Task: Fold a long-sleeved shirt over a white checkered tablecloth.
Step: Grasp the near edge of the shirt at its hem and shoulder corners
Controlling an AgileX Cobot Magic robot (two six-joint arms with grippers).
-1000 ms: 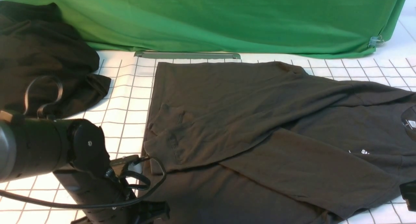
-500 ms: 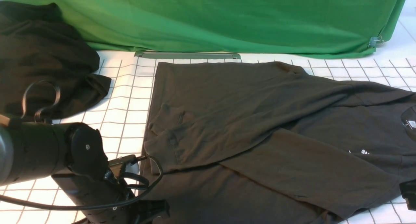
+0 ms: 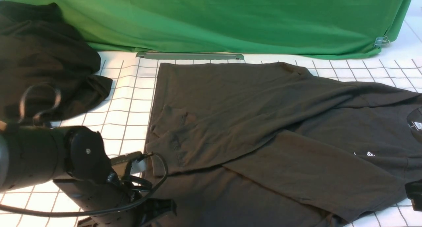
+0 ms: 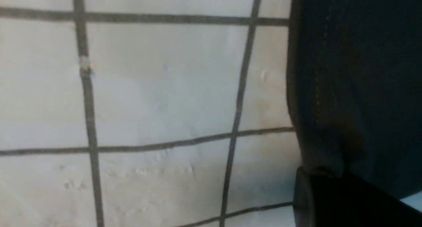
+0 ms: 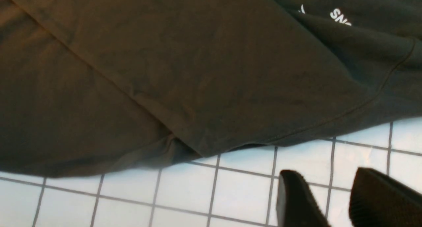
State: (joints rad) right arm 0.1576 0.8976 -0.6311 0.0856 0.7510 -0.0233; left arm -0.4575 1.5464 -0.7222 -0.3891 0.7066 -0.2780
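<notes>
Clear lane left of the long-sleeved shirt (image 3: 257,121)
Bare white checkered tablecloth (image 3: 132,101) runs front to back between the black heap of fabric (image 3: 43,62) at far left and the long-sleeved shirt, which covers centre and right. The left arm (image 3: 39,157) blocks the near-left corner; the green backdrop (image 3: 230,19) closes the far edge. Bare squares also lie beside the right gripper (image 5: 326,181).

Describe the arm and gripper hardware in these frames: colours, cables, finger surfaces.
Left arm: matte black cylindrical link, round joint cap with a small centre screw, grey section at the frame edge. Black cables loop off the wrist. Right gripper: two black, finely ribbed fingers.
</notes>
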